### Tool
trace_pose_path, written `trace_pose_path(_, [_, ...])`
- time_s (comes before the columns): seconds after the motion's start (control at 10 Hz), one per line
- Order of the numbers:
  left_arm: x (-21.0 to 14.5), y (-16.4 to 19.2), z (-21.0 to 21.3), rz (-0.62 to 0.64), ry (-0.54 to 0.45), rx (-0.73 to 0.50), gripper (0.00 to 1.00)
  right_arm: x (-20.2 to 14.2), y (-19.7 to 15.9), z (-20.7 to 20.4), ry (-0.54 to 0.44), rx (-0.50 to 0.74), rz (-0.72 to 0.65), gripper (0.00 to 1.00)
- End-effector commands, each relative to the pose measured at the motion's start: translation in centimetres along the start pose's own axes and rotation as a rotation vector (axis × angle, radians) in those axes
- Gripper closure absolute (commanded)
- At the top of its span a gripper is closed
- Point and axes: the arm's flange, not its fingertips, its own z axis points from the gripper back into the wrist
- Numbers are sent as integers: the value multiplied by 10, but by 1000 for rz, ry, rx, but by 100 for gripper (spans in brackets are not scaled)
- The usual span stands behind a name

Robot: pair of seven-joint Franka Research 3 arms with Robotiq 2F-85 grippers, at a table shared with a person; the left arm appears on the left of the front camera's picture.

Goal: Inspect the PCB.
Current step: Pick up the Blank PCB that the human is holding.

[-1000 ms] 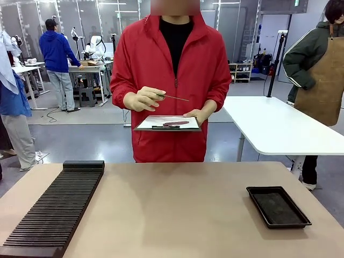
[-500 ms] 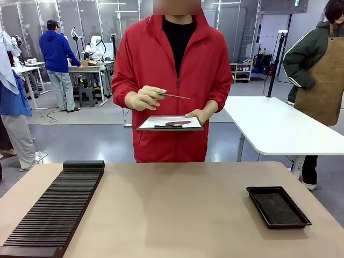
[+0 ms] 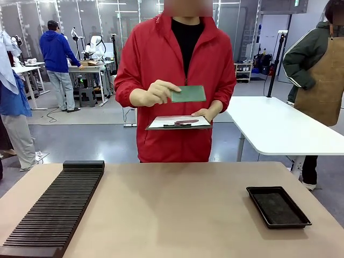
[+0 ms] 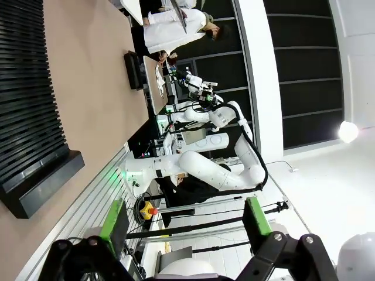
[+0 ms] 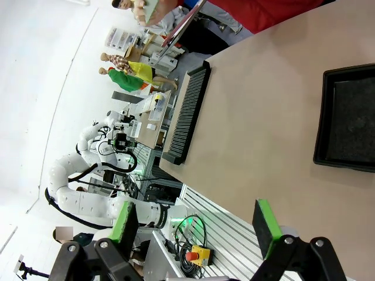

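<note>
Since the PCB is held in the air beyond the far edge of the desk, well apart from both arms, the coming move is judged to turn on that gap: nothing of the task lies on the desk itself. Along the desk's left edge a black slotted rack is laid, running from the near corner towards the far edge. Past the middle of the far edge, the PCB is gripped at one short end by one hand of the person, its long axis lying across the picture and its green face tilted towards the robot. Just below it, a white clipboard is carried on the other hand. Near the right edge a black shallow tray is set.

The left gripper is seen with its jaws spread wide and nothing between them, and the right gripper likewise. Neither arm is judged nearer, the PCB being roughly central. In the right wrist view a pale green flat thing, probably the PCB, is glimpsed at the top edge; its face and axis are given plainly by the front view.
</note>
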Motion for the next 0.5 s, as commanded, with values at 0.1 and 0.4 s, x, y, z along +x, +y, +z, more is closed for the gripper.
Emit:
trace_pose_path(0.1, [-2,-2,1,7,3,6,0,0,0,-1,-11,17,22,0])
trace_pose_path(0.4, [-2,-2,1,7,3,6,0,0,0,-1,-11,17,22,0])
